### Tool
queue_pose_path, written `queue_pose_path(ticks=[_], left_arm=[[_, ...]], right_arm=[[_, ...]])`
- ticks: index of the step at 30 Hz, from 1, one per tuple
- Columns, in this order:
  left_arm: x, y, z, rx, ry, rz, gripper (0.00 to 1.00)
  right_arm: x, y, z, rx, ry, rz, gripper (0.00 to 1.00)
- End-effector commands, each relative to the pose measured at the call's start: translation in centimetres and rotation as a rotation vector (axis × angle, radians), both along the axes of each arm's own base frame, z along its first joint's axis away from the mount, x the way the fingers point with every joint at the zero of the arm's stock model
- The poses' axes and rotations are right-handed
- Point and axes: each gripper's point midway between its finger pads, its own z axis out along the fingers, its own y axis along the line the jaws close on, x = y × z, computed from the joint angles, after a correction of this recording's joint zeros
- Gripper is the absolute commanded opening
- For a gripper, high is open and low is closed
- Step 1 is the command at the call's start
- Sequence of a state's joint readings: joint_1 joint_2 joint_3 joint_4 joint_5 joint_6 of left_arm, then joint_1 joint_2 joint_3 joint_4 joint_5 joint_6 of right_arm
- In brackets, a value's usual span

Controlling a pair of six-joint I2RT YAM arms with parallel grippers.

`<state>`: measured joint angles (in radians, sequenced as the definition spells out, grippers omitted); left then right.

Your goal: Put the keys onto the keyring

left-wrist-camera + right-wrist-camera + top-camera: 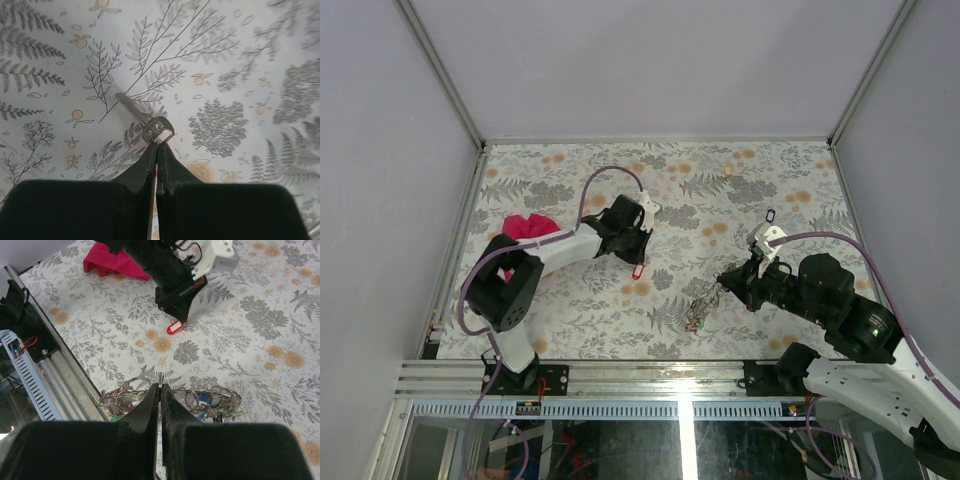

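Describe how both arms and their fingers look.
Left arm and right arm match: white links between blocky black joints, each trailing a purple cable. Fingers are matte black wedges tapering to thin tips. A green light shows on the right arm.

A robotics lab test cell is indicated: a table under a fern-printed cloth [720, 200] is enclosed by plain white panels [660, 60] in metal framing [439, 70], a left arm [555, 250] and a right arm [840, 300] are bolted to an aluminium rail [650, 378], and loose cables [470, 440] are seen below it
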<state>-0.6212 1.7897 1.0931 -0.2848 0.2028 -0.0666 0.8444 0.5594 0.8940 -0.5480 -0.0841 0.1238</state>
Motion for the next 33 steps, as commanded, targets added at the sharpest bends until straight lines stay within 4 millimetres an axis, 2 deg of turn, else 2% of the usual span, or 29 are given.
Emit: queue_pose_path(ticks=[1, 3, 10, 14, 16, 20, 24, 33], left_arm=[[0.7, -1.9, 6.2, -0.131, -0.158, -0.095, 0.00], [0.4, -2.3, 8.6, -0.174, -0.202, -0.141, 0.00], [-2.0, -3.1, 13.2, -0.264, -0.263, -0.317, 0.00], [-2.9, -3.1, 14.9, -0.264, -0.303, -0.362, 0.00], [-3.0, -2.9, 14.7, -0.228, -0.325, -0.359, 0.00], [-3.6, -2.2, 11.9, -0.132, -0.207, -0.348, 0.00], [-3.8, -0.7, 6.6, 0.032, -0.102, -0.278, 0.00], [-5.3, 0.7, -0.1, 0.215, -0.024, -0.240, 0.00]], right_arm=[[1.1, 0.2, 4.3, 0.096, -0.134, -0.029, 0.00], [1.4, 0.2, 4.5, 0.104, -0.157, -0.034, 0.00], [1.8, 0.6, 5.3, 0.118, -0.243, -0.015, 0.00], [2.1, 0.8, 5.6, 0.106, -0.313, 0.003, 0.00], [2.4, 0.9, 5.7, 0.094, -0.325, 0.003, 0.00], [2.7, 1.1, 5.7, 0.092, -0.317, -0.005, 0.00], [2.7, 0.8, 5.5, 0.104, -0.299, -0.023, 0.00], [2.3, -0.1, 5.1, 0.122, -0.276, -0.055, 0.00]])
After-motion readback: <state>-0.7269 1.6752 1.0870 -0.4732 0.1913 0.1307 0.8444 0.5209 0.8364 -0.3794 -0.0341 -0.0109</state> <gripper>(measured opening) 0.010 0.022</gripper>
